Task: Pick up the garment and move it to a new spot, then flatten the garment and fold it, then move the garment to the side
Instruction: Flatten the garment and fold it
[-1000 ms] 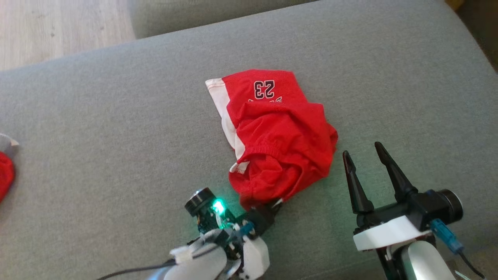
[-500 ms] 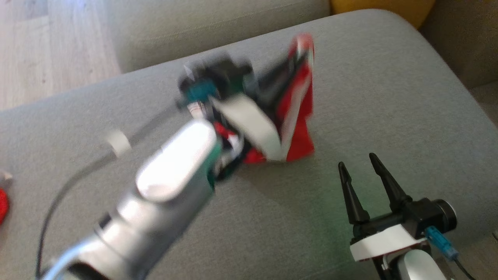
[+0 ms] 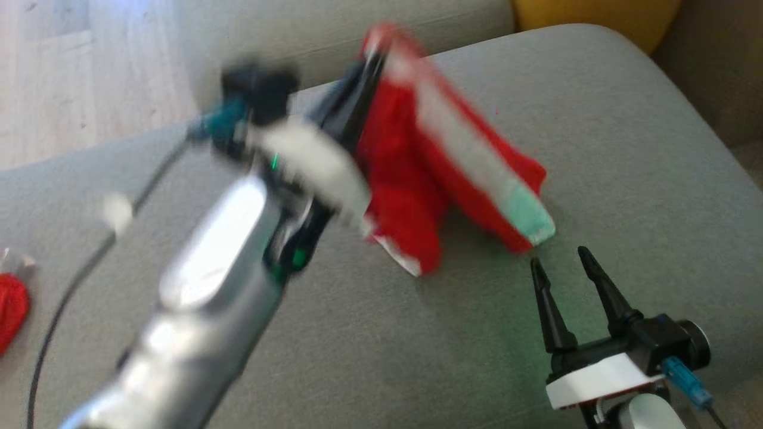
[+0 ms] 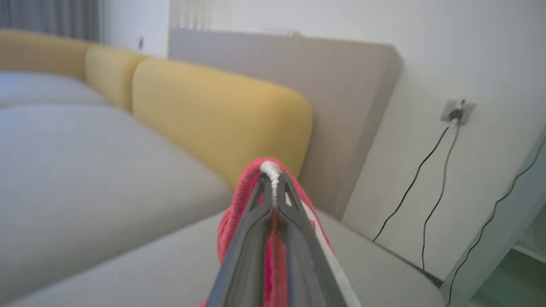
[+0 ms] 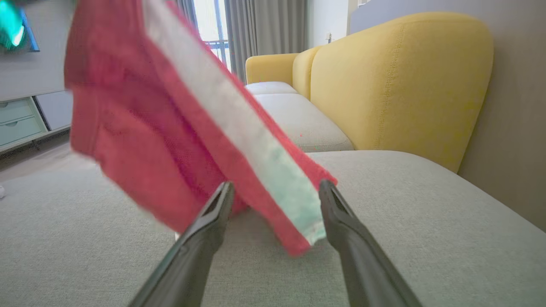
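The garment (image 3: 417, 173) is a pair of red shorts with a white side stripe. It hangs in the air above the grey sofa cushion (image 3: 596, 149), blurred by motion. My left gripper (image 3: 366, 65) is shut on its top edge, and its closed tips pinch red cloth with a white cord (image 4: 273, 179) in the left wrist view. My right gripper (image 3: 557, 259) stands open just above the cushion at the lower right, fingers pointing toward the garment's hanging white-striped corner (image 5: 294, 200), which swings just beyond the two fingertips.
Another red cloth item (image 3: 11, 307) lies at the cushion's left edge. Yellow backrest cushions (image 5: 396, 81) rise beyond the seat, with wooden floor (image 3: 71, 71) at the far left. Cables (image 4: 426, 179) run down the wall from a socket.
My left arm has lifted the garment off the cushion, up and away from me; the shorts now hang and swing. The head camera has shifted. The right gripper stays open and low.
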{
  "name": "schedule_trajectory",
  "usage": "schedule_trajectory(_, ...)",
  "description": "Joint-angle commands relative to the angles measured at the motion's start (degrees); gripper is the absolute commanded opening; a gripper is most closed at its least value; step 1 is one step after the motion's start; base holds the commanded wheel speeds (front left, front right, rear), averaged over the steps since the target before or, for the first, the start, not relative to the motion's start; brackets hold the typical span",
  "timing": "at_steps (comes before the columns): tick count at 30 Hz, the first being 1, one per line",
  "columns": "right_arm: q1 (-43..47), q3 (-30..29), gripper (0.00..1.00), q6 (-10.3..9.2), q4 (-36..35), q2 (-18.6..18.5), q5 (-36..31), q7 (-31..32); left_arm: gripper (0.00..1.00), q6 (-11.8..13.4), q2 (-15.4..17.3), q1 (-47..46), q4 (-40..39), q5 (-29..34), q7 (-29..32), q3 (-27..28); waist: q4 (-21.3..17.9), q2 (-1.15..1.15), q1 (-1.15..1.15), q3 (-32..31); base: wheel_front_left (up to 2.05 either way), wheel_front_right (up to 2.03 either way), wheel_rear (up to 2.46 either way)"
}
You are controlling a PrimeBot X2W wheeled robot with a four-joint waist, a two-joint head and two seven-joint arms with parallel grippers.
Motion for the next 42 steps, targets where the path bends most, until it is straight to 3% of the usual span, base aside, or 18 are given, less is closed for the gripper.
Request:
schedule_trajectory(1, -1.21, 0.78, 1.0, -0.04, -2.05, -0.22, 0.32, -0.62, 0.0, 0.69, 3.03, 3.24, -1.18, -0.96, 0.36, 2.12, 1.8, 0.0, 0.0, 0.88, 0.0, 0.0, 0.0)
schedule_trajectory(8, -1.59, -1.66, 1.0, -0.04, -1.43, -0.22, 1.58, -0.62, 0.0, 3.83, 10.44, 19.29, -2.19, -0.28, -3.78, 2.68, 5.7, 0.0, 0.0, 2.75, 0.0, 0.0, 0.0)
schedule_trajectory(12, -2.3, -2.69, 1.0, -0.04, 4.55, -0.22, 8.28, -0.62, 0.0, 5.18, 12.47, 24.9, -3.44, -0.93, -7.42, 4.42, 8.66, 0.0, 0.0, 3.51, 0.0, 0.0, 0.0)
schedule_trajectory(21, -10.4, -3.67, 1.0, -0.04, 18.12, -0.22, 15.98, -0.62, 0.0, 5.58, 12.73, 26.27, -3.54, -1.09, -9.8, 5.01, 12.35, 0.0, 0.0, 4.75, 0.0, 0.0, 0.0)
schedule_trajectory(31, -19.02, 5.43, 1.0, -0.04, 33.26, -0.33, 23.19, -0.57, 0.0, 5.1, 11.77, 25.41, -2.52, -0.9, -10.27, 3.98, 14.45, 0.0, 0.0, 5.24, 0.0, 0.0, 0.0)
schedule_trajectory(41, -21.42, 7.53, 1.0, -0.04, 34.7, -1.18, 24.53, -0.61, 0.0, 4.61, 11.04, 24.92, -1.4, -0.85, -10.75, 3.12, 15.35, 0.0, 0.0, 5.64, 0.0, 0.0, 0.0)
schedule_trajectory(42, -21.45, 7.52, 0.93, -0.04, 34.59, -1.19, 24.39, -0.61, 0.0, 4.57, 11.0, 24.93, -1.27, -0.88, -10.78, 3.06, 15.37, 0.0, 0.0, 5.62, 0.0, 0.0, 0.0)
